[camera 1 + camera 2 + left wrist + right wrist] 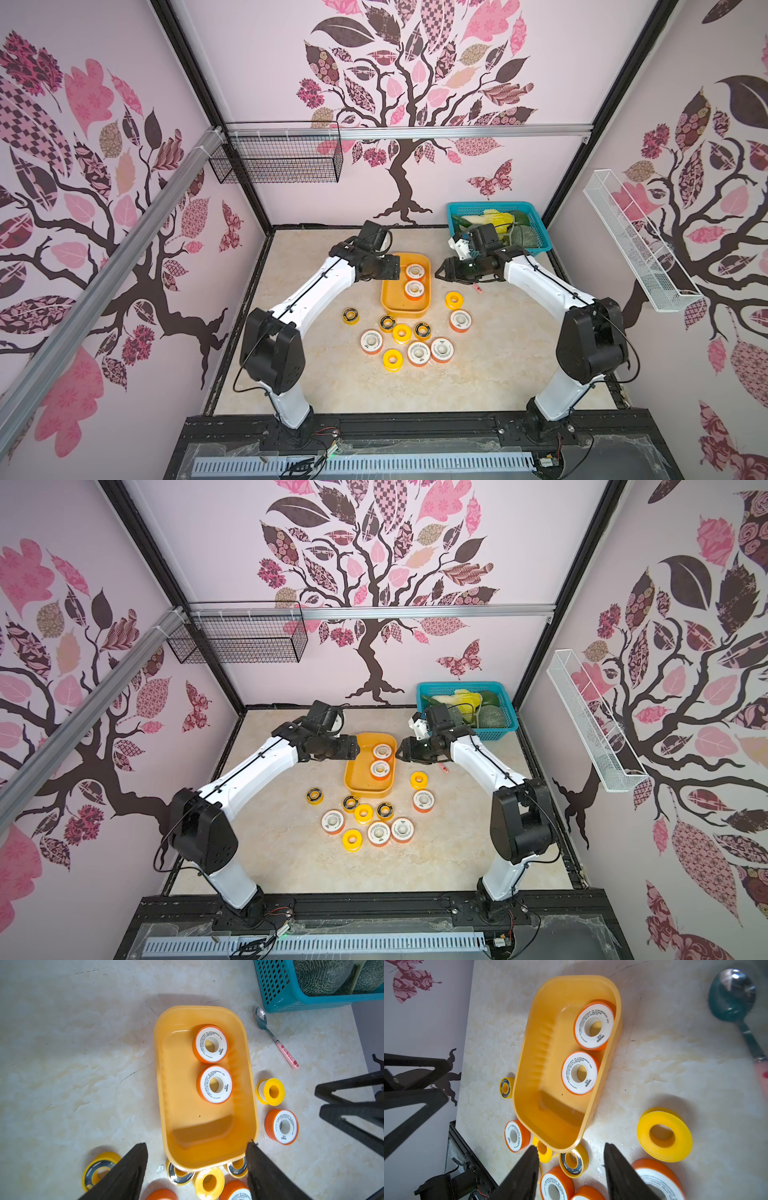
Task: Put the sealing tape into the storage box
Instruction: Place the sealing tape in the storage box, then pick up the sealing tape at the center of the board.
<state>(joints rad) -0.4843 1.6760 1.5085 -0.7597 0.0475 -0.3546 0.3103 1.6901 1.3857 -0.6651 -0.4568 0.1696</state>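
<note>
The storage box [390, 306], a shallow yellow-orange tub, sits mid-table in both top views, and its bare floor [187, 1088] shows in the left wrist view. Two white-faced, orange-rimmed spools of sealing tape [414, 271] [414, 289] lie flat inside it. Several more spools lie loose in front of the box and to its right, such as a yellow one [453, 300] and a black-faced one [350, 315]. My left gripper [197, 1142] hangs open and empty over the box's left side. Just right of the box, my right gripper [571, 1146] is open with nothing between its fingers.
A teal latticed basket [540, 246] of vegetables stands at the back right. A silver spoon with a pink handle [274, 1040] lies between it and the box. A black wire basket [278, 160] and a white one [640, 249] hang on the walls.
</note>
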